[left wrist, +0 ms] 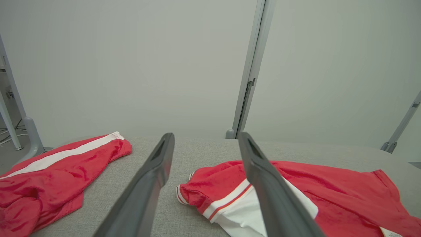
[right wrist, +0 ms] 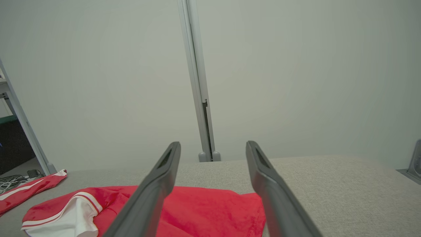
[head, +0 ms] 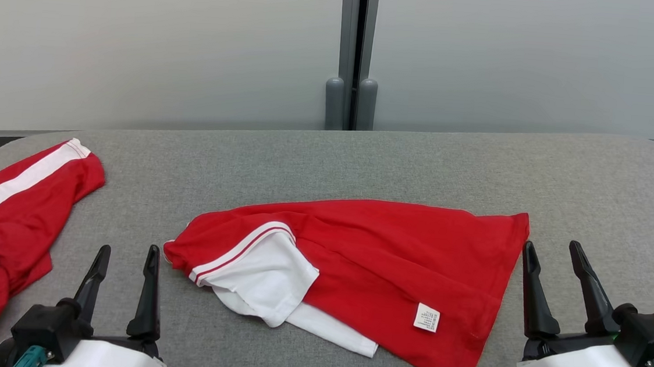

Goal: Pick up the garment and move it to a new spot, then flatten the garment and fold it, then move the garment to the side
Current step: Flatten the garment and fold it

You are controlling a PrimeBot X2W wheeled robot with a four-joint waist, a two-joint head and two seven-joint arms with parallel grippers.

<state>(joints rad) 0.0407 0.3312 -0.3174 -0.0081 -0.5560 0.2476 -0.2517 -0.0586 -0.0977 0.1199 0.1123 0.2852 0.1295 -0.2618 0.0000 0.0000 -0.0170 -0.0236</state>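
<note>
A red garment (head: pixel 390 264) with white inner fabric, a striped cuff and a small white label lies loosely folded in the middle of the grey table (head: pixel 364 157); it also shows in the left wrist view as the garment (left wrist: pixel 329 191) and in the right wrist view as the garment (right wrist: pixel 204 210). My left gripper (head: pixel 127 254) stands open near the front edge, left of the garment's cuff, holding nothing. My right gripper (head: pixel 554 251) stands open just right of the garment's far right corner, also holding nothing. In the wrist views the left gripper (left wrist: pixel 205 138) and right gripper (right wrist: pixel 213 146) show spread fingers.
A second red piece with a white stripe (head: pixel 2 228) lies crumpled at the table's left edge, also seen as the striped piece (left wrist: pixel 52 177). Behind the table stands a pale partition wall with a grey post (head: pixel 355 51). The table's corners are rounded.
</note>
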